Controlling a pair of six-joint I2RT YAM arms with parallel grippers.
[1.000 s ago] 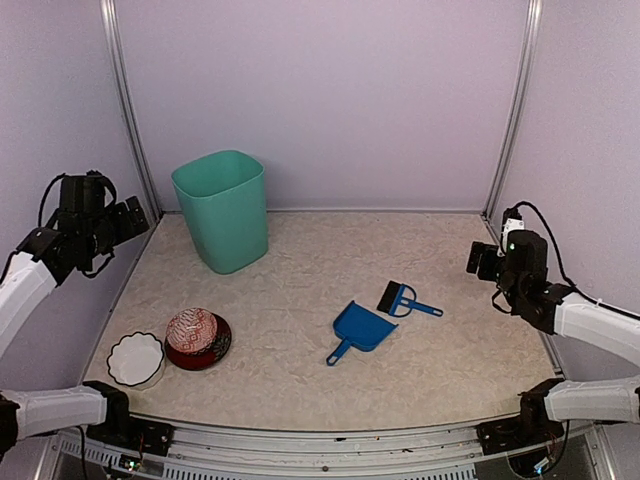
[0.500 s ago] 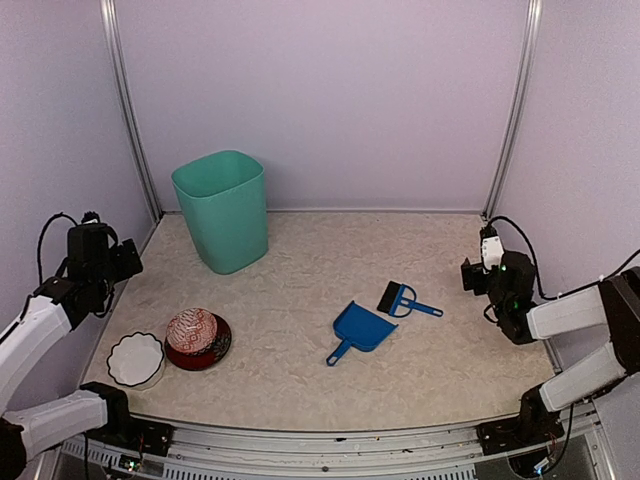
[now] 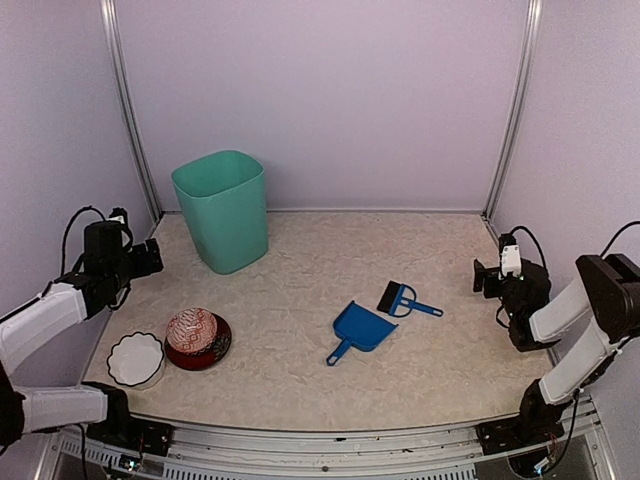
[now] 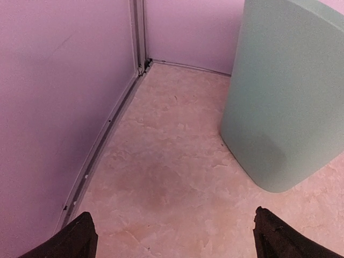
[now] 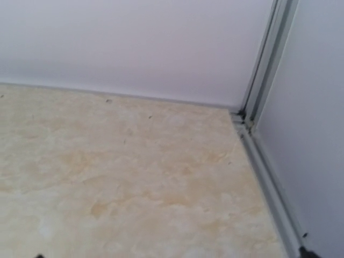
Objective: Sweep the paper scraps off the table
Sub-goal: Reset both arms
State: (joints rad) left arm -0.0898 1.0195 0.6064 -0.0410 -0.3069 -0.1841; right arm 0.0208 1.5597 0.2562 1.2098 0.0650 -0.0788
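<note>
Beige worktop: blue dustpan and brush right of centre, teal bin far left. Left claw spread at left edge, right claw spread at right edge, both empty.

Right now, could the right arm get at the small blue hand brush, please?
Probably yes: only bare beige table lies between the open right gripper and the small blue hand brush.
</note>
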